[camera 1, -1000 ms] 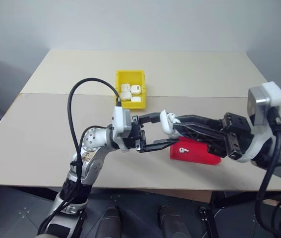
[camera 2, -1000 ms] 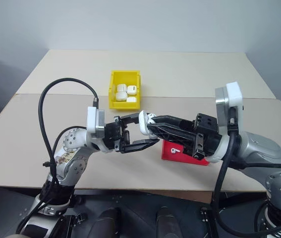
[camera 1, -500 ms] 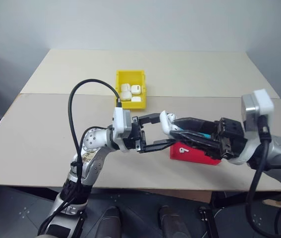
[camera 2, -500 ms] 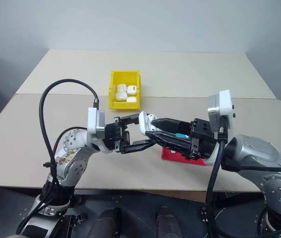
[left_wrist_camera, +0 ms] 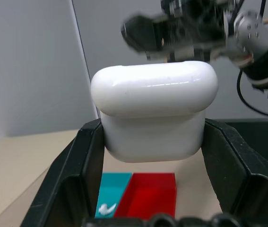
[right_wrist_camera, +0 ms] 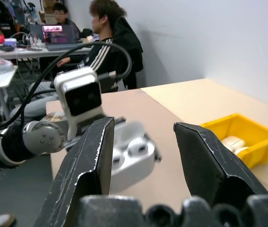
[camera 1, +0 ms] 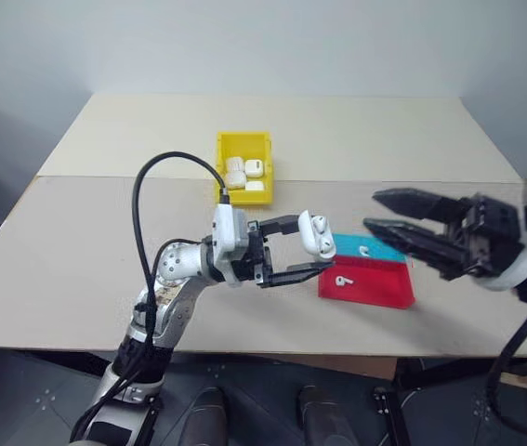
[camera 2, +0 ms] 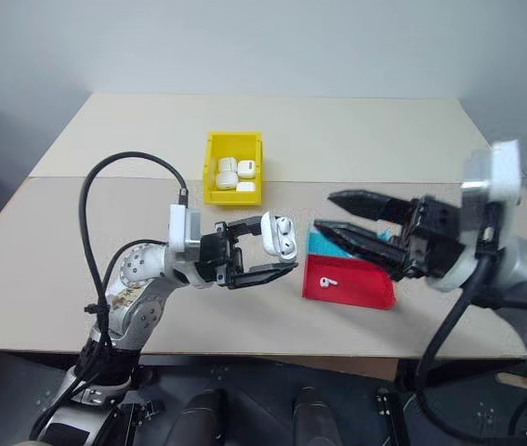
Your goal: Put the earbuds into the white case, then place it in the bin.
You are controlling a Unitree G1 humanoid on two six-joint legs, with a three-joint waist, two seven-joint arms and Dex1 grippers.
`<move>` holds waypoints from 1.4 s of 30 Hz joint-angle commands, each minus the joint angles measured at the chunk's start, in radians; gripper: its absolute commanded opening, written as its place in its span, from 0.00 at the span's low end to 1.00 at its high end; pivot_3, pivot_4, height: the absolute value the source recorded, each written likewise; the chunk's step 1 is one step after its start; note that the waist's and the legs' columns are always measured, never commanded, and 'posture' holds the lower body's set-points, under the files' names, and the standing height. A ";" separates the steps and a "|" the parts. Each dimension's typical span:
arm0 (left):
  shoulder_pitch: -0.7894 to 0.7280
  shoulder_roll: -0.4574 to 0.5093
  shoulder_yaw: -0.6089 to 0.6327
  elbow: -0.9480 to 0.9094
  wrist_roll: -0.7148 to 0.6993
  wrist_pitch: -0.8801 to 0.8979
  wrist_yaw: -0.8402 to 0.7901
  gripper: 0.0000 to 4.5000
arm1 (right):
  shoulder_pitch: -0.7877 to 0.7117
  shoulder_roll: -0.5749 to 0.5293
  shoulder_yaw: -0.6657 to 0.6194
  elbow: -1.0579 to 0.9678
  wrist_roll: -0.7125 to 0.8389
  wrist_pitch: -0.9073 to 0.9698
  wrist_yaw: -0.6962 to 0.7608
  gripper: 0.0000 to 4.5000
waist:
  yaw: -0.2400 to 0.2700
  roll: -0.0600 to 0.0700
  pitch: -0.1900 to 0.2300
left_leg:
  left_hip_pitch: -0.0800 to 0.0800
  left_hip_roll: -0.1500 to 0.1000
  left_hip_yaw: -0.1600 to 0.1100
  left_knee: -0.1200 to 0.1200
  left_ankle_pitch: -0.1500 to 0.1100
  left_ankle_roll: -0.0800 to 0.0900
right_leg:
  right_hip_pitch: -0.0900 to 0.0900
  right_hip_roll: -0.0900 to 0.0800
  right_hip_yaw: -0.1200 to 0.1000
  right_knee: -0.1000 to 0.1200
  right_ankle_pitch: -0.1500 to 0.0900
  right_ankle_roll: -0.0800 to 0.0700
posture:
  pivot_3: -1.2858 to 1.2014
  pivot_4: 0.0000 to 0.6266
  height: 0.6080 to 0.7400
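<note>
Left eye view: left hand [camera 1: 293,250] clamps white case [camera 1: 317,234], lid open for loading; right hand [camera 1: 388,221] gaping, empty, apart; one earbud [camera 1: 342,280] below in red tray [camera 1: 384,290].

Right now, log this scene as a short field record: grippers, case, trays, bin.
left gripper: shut on the white case, held above the table
white case: lid open, earbuds seated inside
right gripper: open, holding nothing, apart from the case
red tray: one loose earbud in it
blue tray: beside the red tray, one small white piece in it
bin: yellow, at mid-table, several white cases inside
</note>
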 commanded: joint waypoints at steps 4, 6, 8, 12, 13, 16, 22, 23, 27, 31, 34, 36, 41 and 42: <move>-0.061 -0.033 -0.065 0.108 0.104 -0.097 -0.018 0.62 | -0.223 -0.029 0.204 0.040 -0.080 0.021 0.065 0.21 | 0.005 0.000 0.000 | -0.001 0.000 0.000 0.000 0.000 0.000 | 0.000 0.000 0.000 -0.001 -0.001 -0.002 | 0.52 0.24 1.00; -0.070 -0.045 -0.074 0.121 0.118 -0.104 -0.011 0.62 | -0.256 -0.027 0.266 0.043 -0.120 0.028 0.079 0.06 | 0.005 0.000 0.000 | -0.002 0.000 0.000 0.000 0.000 0.000 | -0.001 0.000 0.000 -0.002 0.001 0.001 | 0.52 0.24 1.00; -0.073 -0.058 -0.073 0.128 0.123 -0.120 -0.011 0.62 | -0.264 -0.029 0.316 0.032 -0.174 0.022 0.092 0.00 | 0.007 0.000 0.000 | -0.004 0.000 0.000 -0.001 0.000 0.000 | -0.002 0.000 0.000 -0.002 0.002 0.005 | 0.52 0.24 1.00; -0.073 -0.076 -0.077 0.137 0.141 -0.145 -0.002 0.62 | -0.253 -0.036 0.401 -0.001 -0.280 0.007 0.126 0.00 | 0.010 0.000 0.000 | -0.005 0.000 0.000 -0.001 0.000 0.000 | -0.003 0.000 -0.001 -0.003 0.002 0.004 | 0.52 0.24 1.00; -0.072 -0.080 -0.078 0.132 0.142 -0.143 0.002 0.62 | -0.249 -0.035 0.418 -0.008 -0.302 0.006 0.132 0.00 | 0.010 0.000 0.000 | -0.005 0.000 0.000 -0.002 0.000 0.000 | -0.004 0.000 -0.001 -0.003 0.002 0.004 | 0.52 0.24 1.00; -0.064 -0.083 -0.077 0.111 0.136 -0.135 0.005 0.62 | -0.241 -0.033 0.445 -0.016 -0.348 0.011 0.143 0.00 | 0.009 0.000 0.000 | -0.005 0.000 0.000 -0.001 0.000 0.000 | -0.004 0.000 -0.001 -0.002 0.002 0.005 | 0.52 0.24 1.00; -0.050 -0.072 -0.060 0.075 0.107 -0.120 -0.003 0.62 | -0.214 -0.050 0.426 -0.018 -0.393 0.023 0.161 0.00 | 0.008 0.000 0.000 | -0.004 0.000 0.000 -0.001 0.000 0.000 | -0.003 0.000 -0.001 -0.001 0.002 0.005 | 0.52 0.24 1.00; -0.049 -0.070 -0.055 0.072 0.102 -0.119 -0.006 0.62 | -0.204 -0.059 0.413 -0.014 -0.398 0.025 0.165 0.00 | 0.008 0.000 0.000 | -0.004 0.000 0.000 -0.001 0.000 0.000 | -0.003 0.000 -0.001 -0.001 0.002 0.005 | 0.52 0.24 1.00; -0.050 -0.060 -0.044 0.066 0.089 -0.112 -0.007 0.62 | -0.147 -0.100 0.365 -0.007 -0.421 0.011 0.193 0.00 | 0.009 0.000 0.000 | -0.005 0.000 0.000 -0.001 0.000 0.000 | -0.003 0.000 -0.001 -0.002 0.002 0.005 | 0.52 0.24 1.00; -0.053 -0.060 -0.036 0.070 0.081 -0.112 -0.006 0.62 | -0.118 -0.111 0.315 -0.009 -0.421 0.000 0.203 0.00 | 0.009 0.000 0.000 | -0.004 0.000 0.000 0.000 0.000 0.000 | -0.003 0.000 -0.001 -0.001 0.002 0.005 | 0.52 0.24 1.00; -0.054 -0.064 -0.034 0.075 0.083 -0.115 0.000 0.62 | -0.132 -0.075 0.247 -0.008 -0.359 -0.007 0.190 0.00 | 0.007 0.000 0.000 | -0.004 0.000 0.000 0.000 0.000 0.000 | -0.003 0.000 -0.001 -0.001 0.002 0.005 | 0.52 0.24 1.00; -0.055 -0.069 -0.028 0.081 0.084 -0.125 0.008 0.62 | -0.144 -0.048 0.195 -0.004 -0.309 -0.009 0.176 0.00 | 0.007 0.000 0.000 | -0.004 0.000 0.000 0.000 0.000 0.000 | -0.003 0.000 -0.001 -0.001 0.002 0.005 | 0.52 0.24 1.00; -0.150 -0.183 0.066 0.183 0.205 -0.242 0.293 0.62 | -0.128 -0.011 0.040 0.029 -0.241 -0.003 0.101 0.00 | 0.017 -0.001 0.000 | -0.004 0.000 -0.001 0.001 0.000 0.000 | -0.002 0.000 -0.001 -0.001 0.003 0.006 | 0.52 0.24 1.00; -0.188 -0.213 0.087 0.233 0.259 -0.290 0.387 0.62 | -0.111 -0.009 0.023 0.030 -0.245 0.000 0.087 0.00 | 0.023 -0.001 0.000 | -0.005 0.000 -0.001 0.002 0.000 0.000 | -0.001 0.000 -0.002 -0.001 0.003 0.007 | 0.52 0.24 1.00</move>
